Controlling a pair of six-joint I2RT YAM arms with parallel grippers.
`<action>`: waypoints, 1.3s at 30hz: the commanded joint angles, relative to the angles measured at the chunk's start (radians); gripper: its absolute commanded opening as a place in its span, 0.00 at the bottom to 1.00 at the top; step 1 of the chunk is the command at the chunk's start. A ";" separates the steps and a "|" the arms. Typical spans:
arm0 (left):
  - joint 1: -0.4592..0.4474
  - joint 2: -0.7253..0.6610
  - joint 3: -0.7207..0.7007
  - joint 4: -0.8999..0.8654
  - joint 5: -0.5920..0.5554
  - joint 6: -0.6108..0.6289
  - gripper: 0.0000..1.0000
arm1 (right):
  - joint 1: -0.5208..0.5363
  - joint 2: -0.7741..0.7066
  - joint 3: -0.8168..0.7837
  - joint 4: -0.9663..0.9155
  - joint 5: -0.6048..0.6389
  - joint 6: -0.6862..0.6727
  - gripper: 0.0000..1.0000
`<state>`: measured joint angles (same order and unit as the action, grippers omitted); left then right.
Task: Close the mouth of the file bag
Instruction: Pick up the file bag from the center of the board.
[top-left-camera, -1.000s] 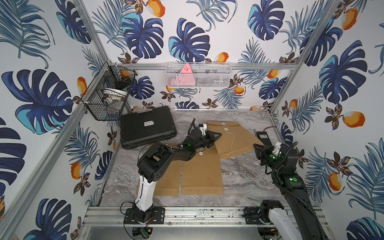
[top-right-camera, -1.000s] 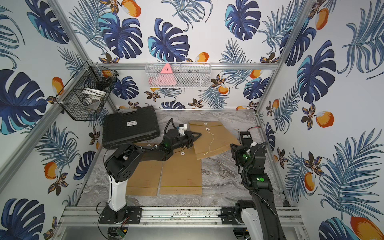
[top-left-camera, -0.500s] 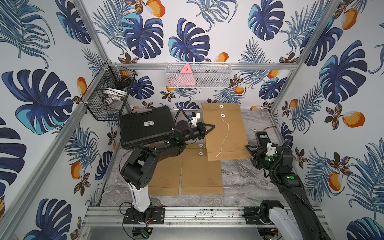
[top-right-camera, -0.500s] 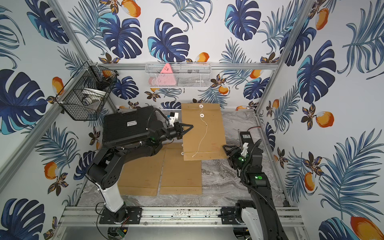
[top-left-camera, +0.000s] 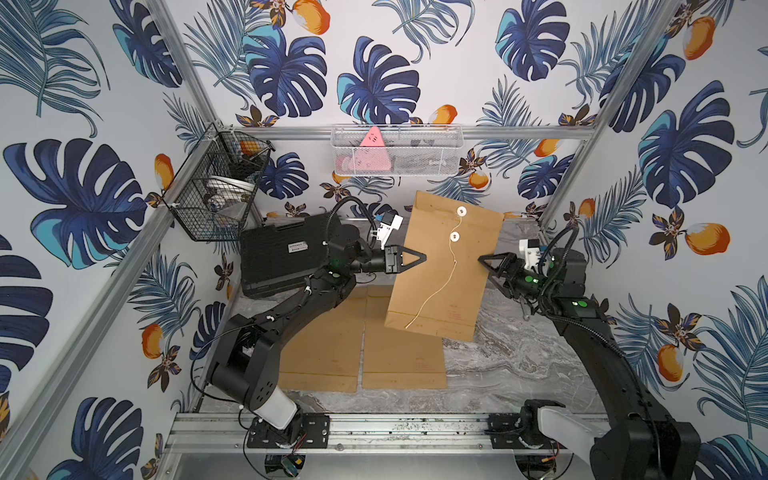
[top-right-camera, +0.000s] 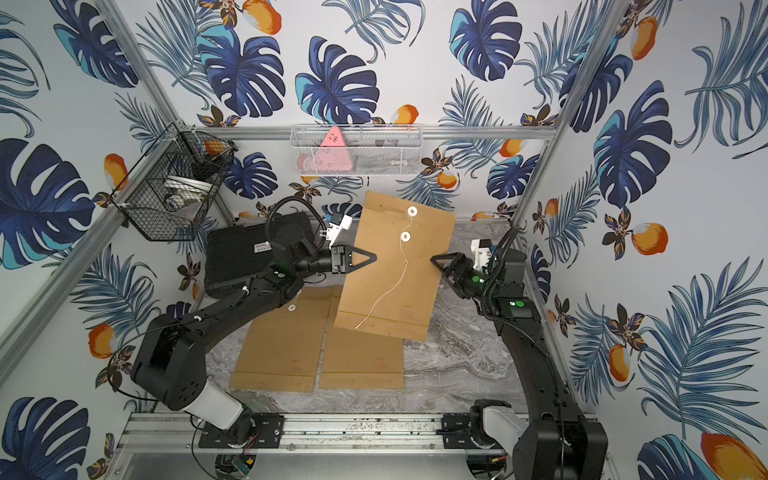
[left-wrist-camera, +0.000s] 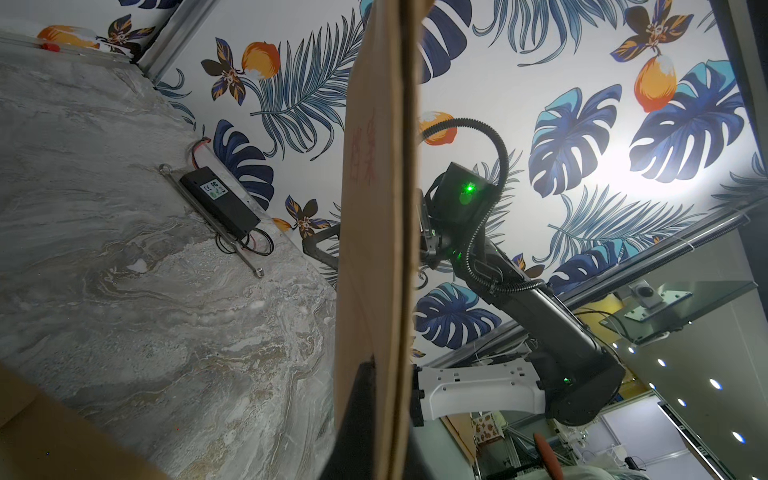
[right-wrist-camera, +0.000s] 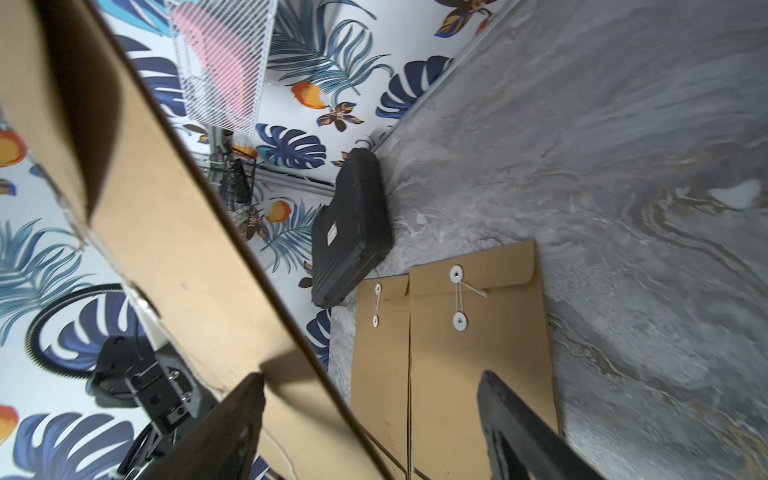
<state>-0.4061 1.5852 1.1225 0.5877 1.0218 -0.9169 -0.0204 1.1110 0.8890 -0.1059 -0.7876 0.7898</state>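
Observation:
The brown file bag (top-left-camera: 449, 266) (top-right-camera: 399, 266) hangs upright and slightly tilted above the table, its two white buttons (top-left-camera: 461, 211) near the top. A thin string (top-left-camera: 440, 291) dangles loose from the lower button to the bag's bottom edge. My left gripper (top-left-camera: 422, 258) (top-right-camera: 374, 258) (left-wrist-camera: 384, 374) is shut on the bag's left edge. My right gripper (top-left-camera: 484, 262) (top-right-camera: 436, 259) (right-wrist-camera: 370, 376) stands open at the bag's right edge. In the right wrist view that edge of the file bag (right-wrist-camera: 187, 249) runs between the spread fingers.
Two other brown file bags (top-left-camera: 324, 336) (top-left-camera: 401, 353) lie flat side by side on the marble table (top-left-camera: 519, 353) under the lifted one. A black case (top-left-camera: 282, 257) sits at the back left. A black wire basket (top-left-camera: 216, 187) and a white mesh basket (top-left-camera: 395, 149) hang on the walls.
The left gripper has taken hold of the raised file bag, lifted it higher and swung it upright. The right gripper has opened and moved in to the bag's right edge.

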 joint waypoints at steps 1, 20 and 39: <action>0.000 0.006 -0.014 0.199 0.065 -0.097 0.00 | 0.007 0.015 0.006 0.207 -0.129 0.043 0.77; 0.022 -0.055 0.093 -0.101 0.085 0.080 0.27 | 0.037 0.031 -0.076 0.671 -0.281 0.237 0.01; 0.056 0.024 0.151 0.090 0.076 -0.118 0.11 | 0.111 0.021 -0.076 0.711 -0.247 0.182 0.00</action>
<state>-0.3496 1.6054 1.2797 0.5495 1.1000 -0.9684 0.0788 1.1255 0.7994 0.6022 -1.0462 1.0046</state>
